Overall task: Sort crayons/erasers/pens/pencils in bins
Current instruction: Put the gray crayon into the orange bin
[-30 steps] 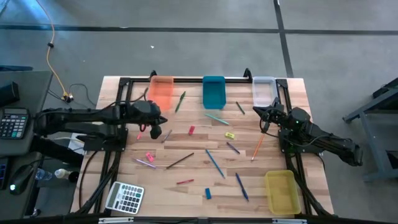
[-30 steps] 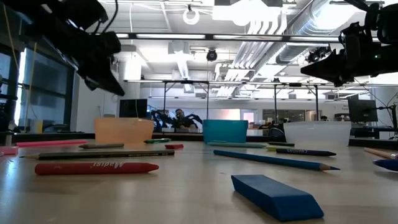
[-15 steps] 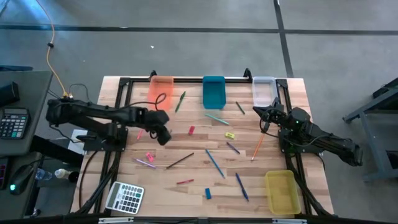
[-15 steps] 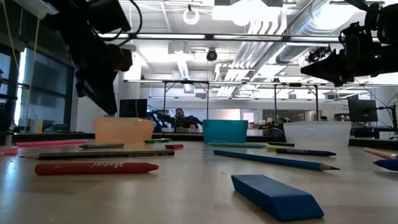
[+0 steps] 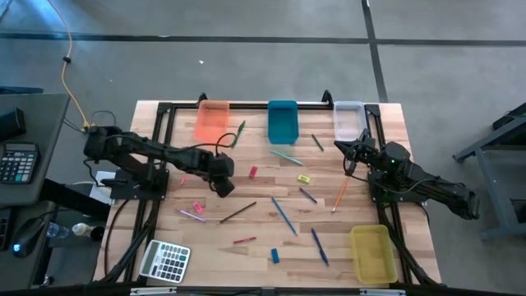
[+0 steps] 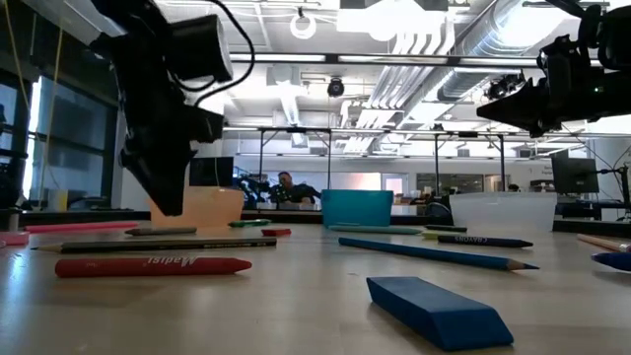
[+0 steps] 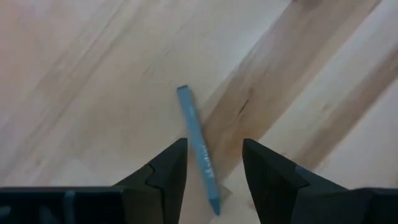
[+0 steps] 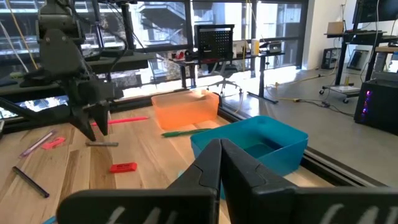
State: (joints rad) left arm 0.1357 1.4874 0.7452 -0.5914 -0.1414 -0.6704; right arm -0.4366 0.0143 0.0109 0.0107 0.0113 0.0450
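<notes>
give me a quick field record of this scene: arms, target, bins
left gripper: open, pointing down over a blue-grey stick on the table
right gripper: shut, empty, waiting near the clear bin
bins: orange bin, teal bin, clear bin, yellow bin
calculator: table's near-left corner

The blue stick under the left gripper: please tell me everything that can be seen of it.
The blue stick is slim, straight and pale grey-blue, with faint print along its side. One end is cut flat; the other narrows to a point. It lies flat on the bare wooden table, with nothing else beside it. The left gripper hangs over it, open, with one finger on each side, and does not seem to touch it.
</notes>
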